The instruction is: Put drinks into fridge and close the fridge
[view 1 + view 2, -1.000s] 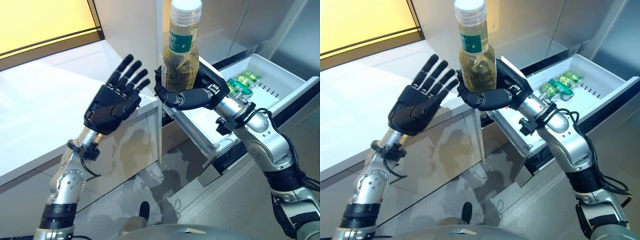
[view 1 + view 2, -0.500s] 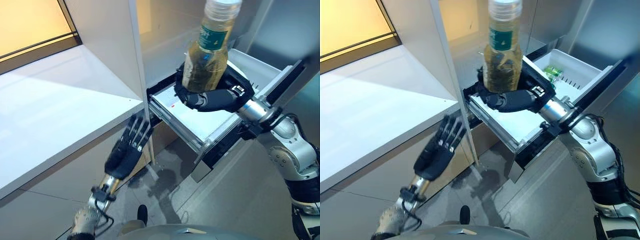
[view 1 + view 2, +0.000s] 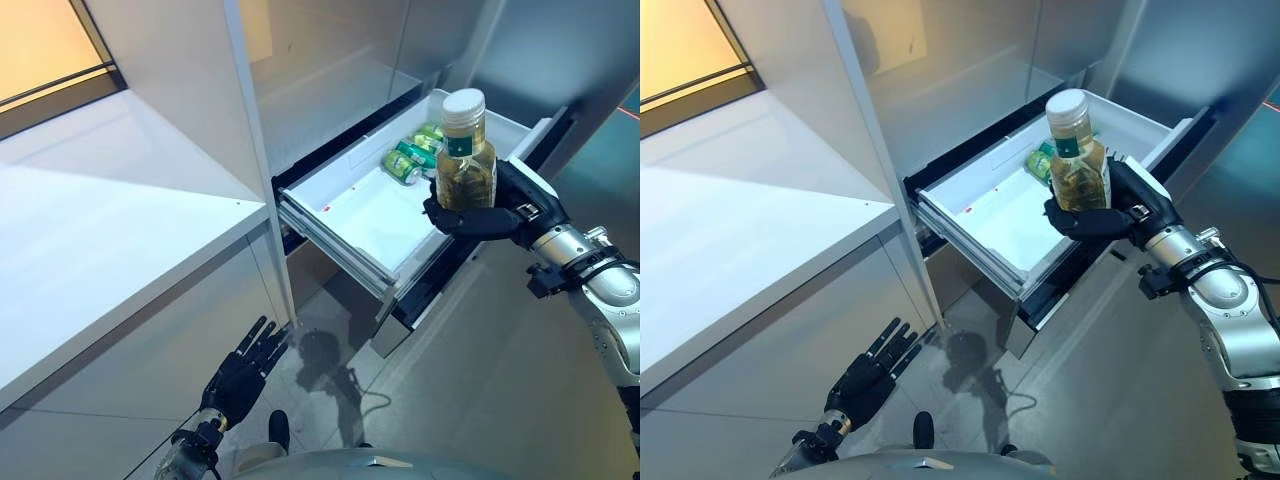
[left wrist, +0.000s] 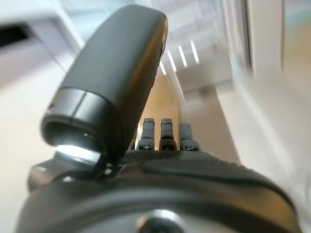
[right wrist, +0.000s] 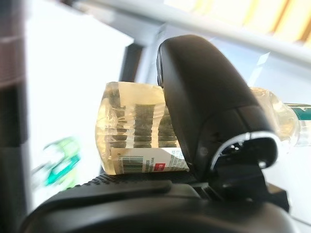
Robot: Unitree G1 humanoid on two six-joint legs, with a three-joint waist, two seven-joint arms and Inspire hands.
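Note:
A clear bottle (image 3: pixel 465 165) of yellow-green drink with a white cap stands upright in my right hand (image 3: pixel 500 212), whose fingers and thumb curl round its lower body (image 5: pixel 141 133). It hangs over the near right rim of the open white fridge drawer (image 3: pixel 345 215). Several green cans (image 3: pixel 408 160) lie in the drawer's far end. My left hand (image 3: pixel 243 368) hangs low near the floor with its fingers straight (image 4: pixel 163 133) and nothing in it.
A white counter (image 3: pixel 110 230) runs along the left, ending at an upright white panel (image 3: pixel 250 150) beside the drawer. Grey fridge fronts (image 3: pixel 560 60) rise behind and to the right. Glossy grey floor (image 3: pixel 470 400) lies below the drawer.
My right hand has carried the bottle down and to the right, over the drawer's right rim. My left hand has dropped further toward the floor. The camera has also shifted.

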